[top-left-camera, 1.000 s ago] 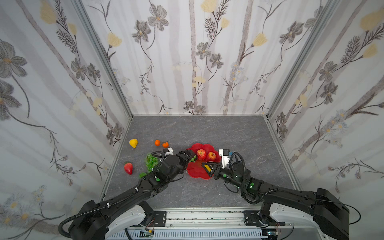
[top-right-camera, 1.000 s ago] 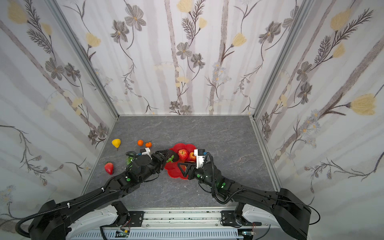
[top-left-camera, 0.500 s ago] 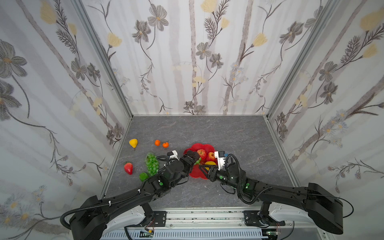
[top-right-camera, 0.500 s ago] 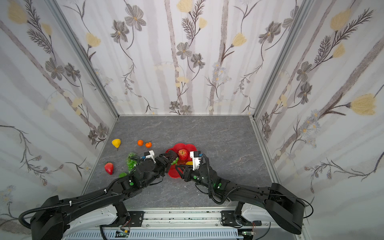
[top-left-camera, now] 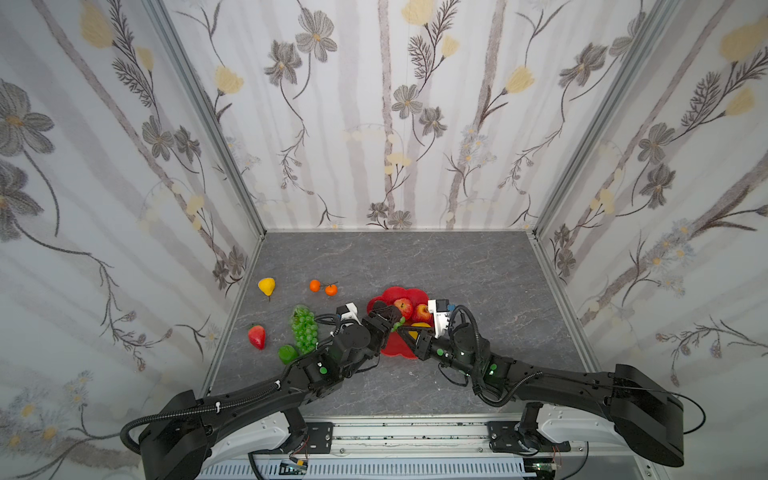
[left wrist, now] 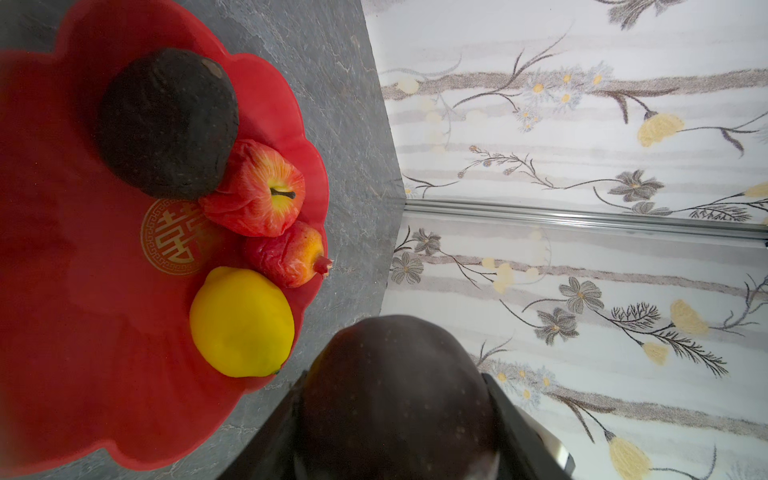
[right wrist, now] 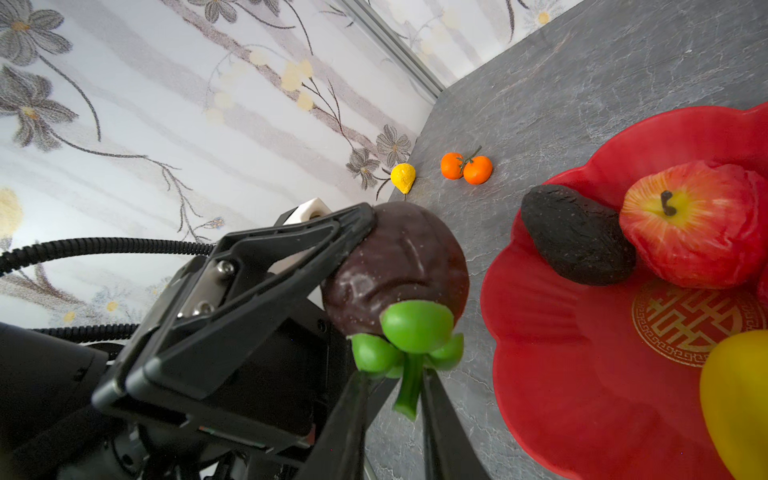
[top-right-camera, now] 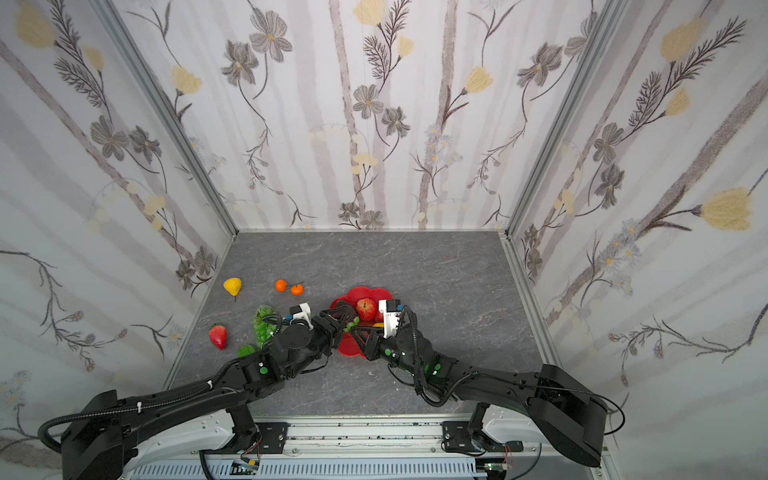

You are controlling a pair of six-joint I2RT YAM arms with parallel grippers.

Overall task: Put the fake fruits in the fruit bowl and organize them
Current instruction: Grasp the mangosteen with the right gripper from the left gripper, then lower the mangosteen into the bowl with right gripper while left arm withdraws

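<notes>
Meeting over the near side of the table, the two arms are sharing one fruit above the bowl's left side. The left gripper (left wrist: 397,376) is clamping a dark round fruit (right wrist: 399,266) across its belly. It is holding the fruit up over the bowl (right wrist: 540,374).

The fruit's green leaf cap (right wrist: 415,328) and short stem (right wrist: 409,390) are pointing away from the left jaws and toward the right gripper (right wrist: 394,386). The stem's long axis is therefore running lengthwise between the right fingers, not across them. Those fingers are standing narrowly apart on either side of the stem. One seems to be touching it and the other is showing a sliver of gap, so I cannot tell whether they are pinching yet.

The coming move is hinging, I judge, on that alignment. A thin stem lying along the fingers is offering little to grip, and the bowl is lying below the fruit.

Farther in, an avocado (right wrist: 577,237), an apple (right wrist: 694,224), a small red fruit (left wrist: 286,253) and a lemon (left wrist: 241,320) are crowding the bowl's far rim. Out on the left of the table, a lime (top-left-camera: 286,353), a grape bunch (top-left-camera: 304,328) and a strawberry (top-left-camera: 257,336) are lying loose. Farthest off, the tangerines (right wrist: 465,168) and a pear (right wrist: 403,176) are waiting near the left wall.
</notes>
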